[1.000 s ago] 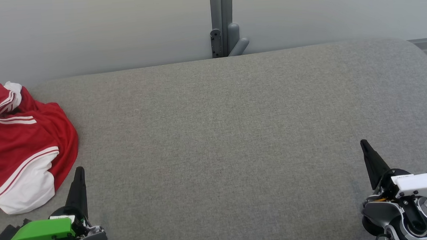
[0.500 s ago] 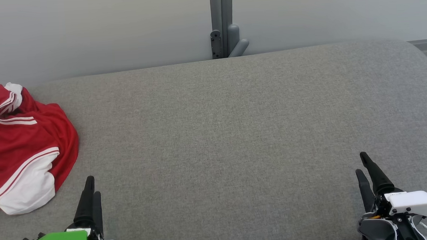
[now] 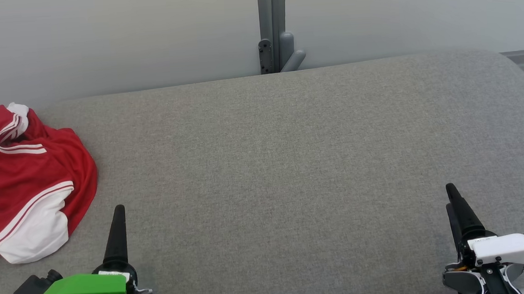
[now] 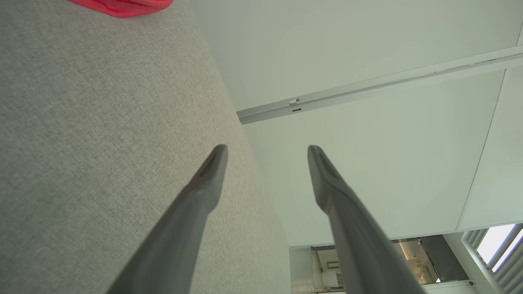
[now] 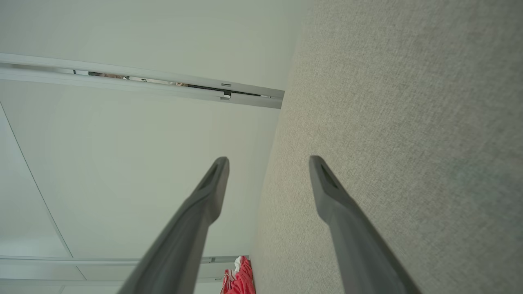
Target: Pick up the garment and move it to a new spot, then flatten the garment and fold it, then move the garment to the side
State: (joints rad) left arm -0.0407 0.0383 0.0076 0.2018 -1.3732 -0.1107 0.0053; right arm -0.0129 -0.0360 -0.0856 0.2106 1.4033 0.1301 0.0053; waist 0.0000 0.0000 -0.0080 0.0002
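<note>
- The head view takes in only part of the red garment [image 3: 27,179]. It lies crumpled at the left edge of the grey fabric counter [image 3: 267,165], a pale wall [image 3: 100,38] and a grey post [image 3: 272,23] behind.
- The left wrist view catches a red rim of it at the top edge. The right wrist view shows it as a small red-and-white heap far along the counter.
- From the head the fingers stand nearly edge-on, while the wrist views look along them. The left gripper [image 4: 267,148] has its fingers spread wide with nothing between them, and so does the right gripper [image 5: 269,158].
- Both grippers sit at the counter's near side, one toward each corner, apart from the garment.
- The garment is red with thin white stripes and a white panel on its near side. It is bunched in soft folds, too rumpled to tell its type.
</note>
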